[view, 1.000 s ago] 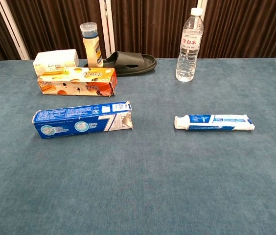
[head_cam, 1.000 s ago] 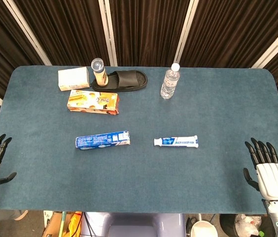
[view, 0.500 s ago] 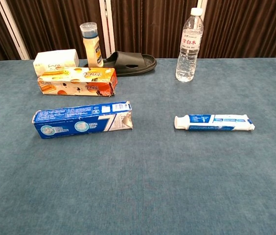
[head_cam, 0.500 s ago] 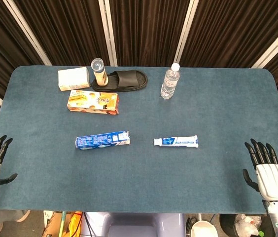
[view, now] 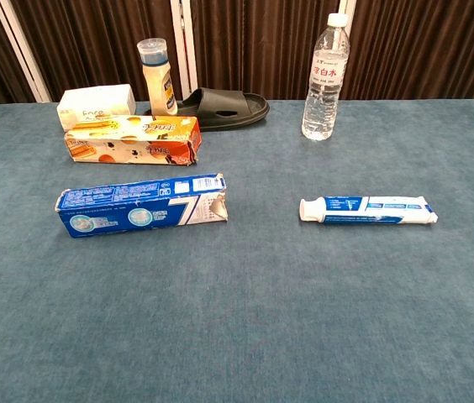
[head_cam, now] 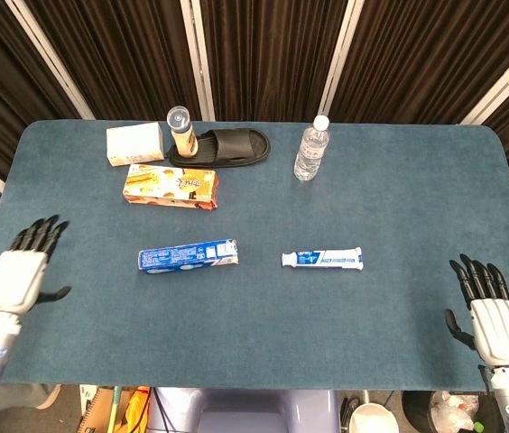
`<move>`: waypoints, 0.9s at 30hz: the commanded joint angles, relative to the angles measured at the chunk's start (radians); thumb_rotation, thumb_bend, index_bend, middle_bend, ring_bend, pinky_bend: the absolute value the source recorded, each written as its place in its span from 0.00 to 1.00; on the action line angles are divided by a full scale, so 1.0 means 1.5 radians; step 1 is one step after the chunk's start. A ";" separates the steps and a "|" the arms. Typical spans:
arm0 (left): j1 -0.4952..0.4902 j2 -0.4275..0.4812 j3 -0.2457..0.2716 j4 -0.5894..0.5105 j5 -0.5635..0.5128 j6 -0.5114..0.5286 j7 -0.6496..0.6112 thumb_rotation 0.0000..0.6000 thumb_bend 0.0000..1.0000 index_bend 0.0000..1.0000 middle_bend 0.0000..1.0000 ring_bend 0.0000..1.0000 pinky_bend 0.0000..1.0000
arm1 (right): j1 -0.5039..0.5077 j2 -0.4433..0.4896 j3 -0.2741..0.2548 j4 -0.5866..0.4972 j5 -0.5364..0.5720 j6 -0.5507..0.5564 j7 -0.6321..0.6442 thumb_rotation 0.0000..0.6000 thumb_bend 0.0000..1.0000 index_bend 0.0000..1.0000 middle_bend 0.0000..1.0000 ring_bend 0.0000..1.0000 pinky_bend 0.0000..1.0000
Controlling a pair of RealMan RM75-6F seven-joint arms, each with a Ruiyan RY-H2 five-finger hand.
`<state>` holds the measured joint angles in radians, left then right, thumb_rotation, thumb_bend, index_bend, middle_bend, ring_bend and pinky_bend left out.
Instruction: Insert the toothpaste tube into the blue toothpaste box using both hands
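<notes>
Toothpaste tube [head_cam: 321, 259] lies untouched on the desk [head_cam: 381, 189], well apart from the blue toothpaste box [head_cam: 188, 257] whose torn end faces it, while left hand [head_cam: 22, 274] and right hand [head_cam: 490, 317] hover spread and empty, so everything remains undone.

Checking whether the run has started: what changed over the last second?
The left hand moved up and inward over the table edge, fingers apart, holding nothing. The right hand, blue toothpaste box and toothpaste tube stayed put, untouched.
</notes>
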<state>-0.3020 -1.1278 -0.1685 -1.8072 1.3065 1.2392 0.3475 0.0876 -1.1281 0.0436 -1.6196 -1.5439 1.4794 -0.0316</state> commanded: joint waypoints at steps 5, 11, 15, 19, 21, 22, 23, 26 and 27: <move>-0.125 -0.102 -0.062 -0.005 -0.146 -0.088 0.153 1.00 0.13 0.09 0.16 0.20 0.31 | -0.001 0.003 -0.001 -0.005 0.000 -0.001 0.010 1.00 0.43 0.00 0.00 0.00 0.00; -0.185 -0.178 -0.079 0.020 -0.255 -0.097 0.240 1.00 0.13 0.11 0.18 0.22 0.31 | 0.000 0.004 0.000 -0.007 0.003 -0.003 0.019 1.00 0.43 0.00 0.00 0.00 0.00; -0.211 -0.212 -0.081 0.039 -0.298 -0.097 0.274 1.00 0.13 0.12 0.19 0.22 0.31 | 0.000 0.005 0.001 -0.008 0.005 -0.004 0.025 1.00 0.43 0.00 0.00 0.00 0.00; -0.241 -0.258 -0.084 0.067 -0.354 -0.086 0.309 1.00 0.13 0.14 0.20 0.22 0.31 | 0.001 0.007 0.001 -0.009 0.007 -0.008 0.032 1.00 0.43 0.00 0.00 0.00 0.00; -0.252 -0.276 -0.084 0.076 -0.371 -0.080 0.320 1.00 0.14 0.15 0.21 0.22 0.32 | 0.001 0.007 0.002 -0.009 0.007 -0.008 0.034 1.00 0.43 0.00 0.00 0.00 0.00; -0.254 -0.279 -0.084 0.078 -0.374 -0.078 0.322 1.00 0.14 0.15 0.22 0.23 0.32 | 0.002 0.007 0.002 -0.009 0.007 -0.008 0.034 1.00 0.43 0.00 0.00 0.00 0.00; -0.262 -0.291 -0.083 0.088 -0.382 -0.075 0.328 1.00 0.15 0.16 0.23 0.23 0.33 | 0.002 0.007 0.002 -0.010 0.007 -0.008 0.035 1.00 0.43 0.00 0.00 0.00 0.00; -0.274 -0.313 -0.084 0.109 -0.397 -0.069 0.333 1.00 0.15 0.17 0.23 0.23 0.33 | 0.001 0.008 0.002 -0.011 0.008 -0.008 0.038 1.00 0.43 0.00 0.00 0.00 0.00; -0.279 -0.320 -0.085 0.117 -0.403 -0.067 0.335 1.00 0.15 0.17 0.23 0.24 0.33 | 0.001 0.008 0.002 -0.011 0.008 -0.008 0.039 1.00 0.43 0.00 0.00 0.00 0.00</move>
<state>-0.7087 -1.5933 -0.2943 -1.6472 0.7151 1.1323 0.8433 0.0887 -1.1161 0.0461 -1.6366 -1.5315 1.4675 0.0263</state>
